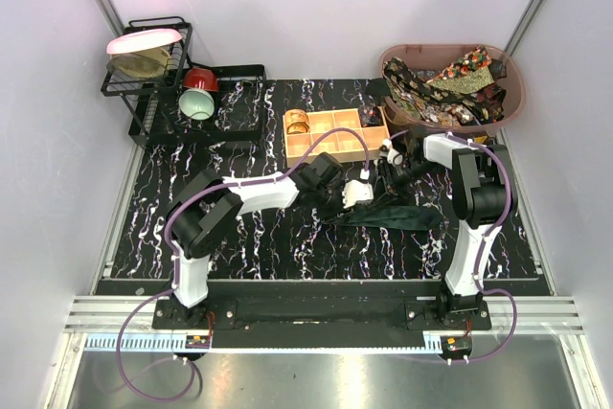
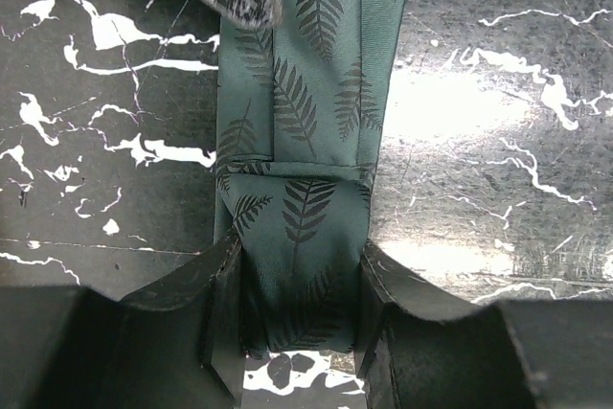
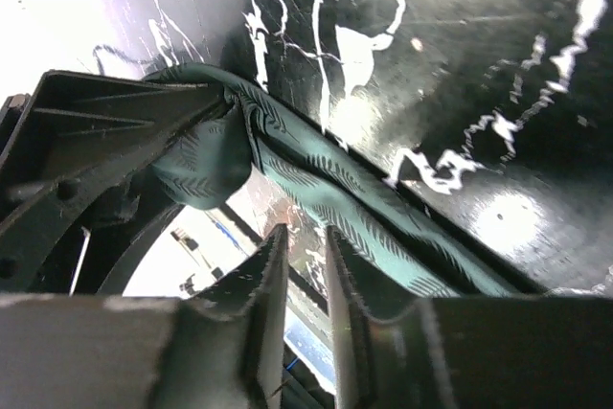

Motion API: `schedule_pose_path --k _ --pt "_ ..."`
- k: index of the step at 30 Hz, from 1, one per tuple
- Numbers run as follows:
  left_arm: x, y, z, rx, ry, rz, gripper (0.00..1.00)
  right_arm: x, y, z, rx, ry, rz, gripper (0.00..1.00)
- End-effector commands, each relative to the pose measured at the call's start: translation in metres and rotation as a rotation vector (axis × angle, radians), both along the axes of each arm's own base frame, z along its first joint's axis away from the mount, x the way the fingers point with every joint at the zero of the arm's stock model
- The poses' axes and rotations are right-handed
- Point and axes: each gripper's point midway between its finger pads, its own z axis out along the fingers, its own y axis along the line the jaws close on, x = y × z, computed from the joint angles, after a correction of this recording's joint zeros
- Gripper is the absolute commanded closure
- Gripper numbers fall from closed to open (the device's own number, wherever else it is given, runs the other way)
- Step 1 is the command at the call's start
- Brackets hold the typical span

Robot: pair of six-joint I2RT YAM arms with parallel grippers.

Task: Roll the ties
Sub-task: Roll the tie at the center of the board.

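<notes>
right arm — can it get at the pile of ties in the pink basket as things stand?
Probably yes. The basket sits open-topped just beyond the right end effector, with nothing between them. That end effector looks nearly shut but empty; the left end effector holds the green tie.
</notes>
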Motion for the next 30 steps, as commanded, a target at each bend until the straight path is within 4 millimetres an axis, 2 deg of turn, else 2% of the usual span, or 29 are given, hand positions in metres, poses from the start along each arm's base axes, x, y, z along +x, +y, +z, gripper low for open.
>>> schedule_pose_path --k 1,3,4,7,13,21,30 --pt "-0.002 0.025 -0.036 0.147 0.023 0.038 0.72 0.004 0.004 0.028 0.092 -0.061 0.002 0.69" --pt "-0.001 0.026 -0.039 0.156 0.029 0.049 0.71 0.006 0.015 0.034 0.148 -0.061 -0.022 0.57" --pt "0.000 0.026 -0.040 0.160 0.032 0.057 0.71 0.005 0.022 0.041 0.194 -0.063 -0.016 0.55" --pt "0.000 0.025 -0.043 0.163 0.046 0.065 0.70 0.001 0.039 0.041 0.238 -0.062 0.007 0.52" --pt "-0.003 0.023 -0.045 0.160 0.058 0.061 0.69 0.003 0.055 0.029 0.278 -0.069 0.007 0.52" --pt "-0.004 0.023 -0.046 0.159 0.065 0.056 0.68 -0.004 0.061 0.014 0.277 -0.055 0.016 0.56" --pt "-0.004 0.020 -0.046 0.158 0.079 0.056 0.67 -0.015 0.069 0.013 0.313 0.009 0.012 0.62"
